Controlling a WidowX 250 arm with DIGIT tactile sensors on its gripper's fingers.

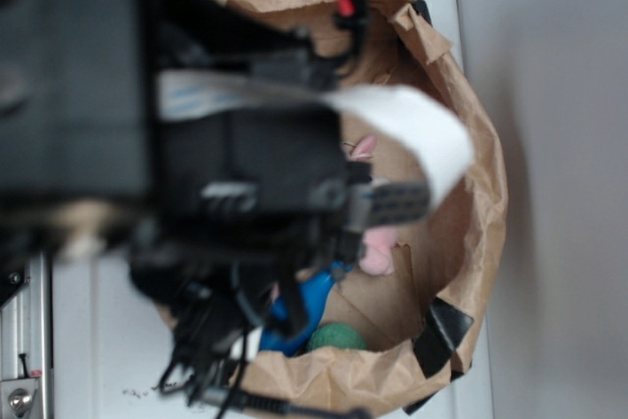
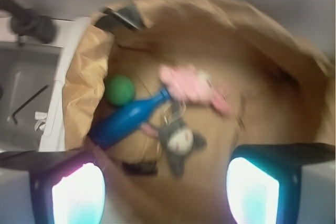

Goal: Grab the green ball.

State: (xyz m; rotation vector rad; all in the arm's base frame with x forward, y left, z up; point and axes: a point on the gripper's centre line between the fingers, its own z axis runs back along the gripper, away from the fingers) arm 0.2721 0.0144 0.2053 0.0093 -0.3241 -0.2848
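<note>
The green ball (image 2: 119, 89) lies inside a brown paper bag (image 2: 252, 66), near the bag's left wall in the wrist view, just above the blue bottle (image 2: 126, 119). In the exterior view the green ball (image 1: 337, 338) shows at the bag's near rim, partly hidden by the arm, next to the blue bottle (image 1: 307, 308). My gripper (image 2: 165, 190) hovers above the bag, open, with nothing between its glowing pads (image 2: 77, 192). The ball is well up and left of the gap.
A pink plush toy (image 2: 194, 86) and a grey plush toy (image 2: 178, 139) lie in the bag beside the bottle. The bag's crumpled walls (image 1: 471, 203) ring everything. A white surface with a hex key (image 2: 29, 103) lies left of the bag.
</note>
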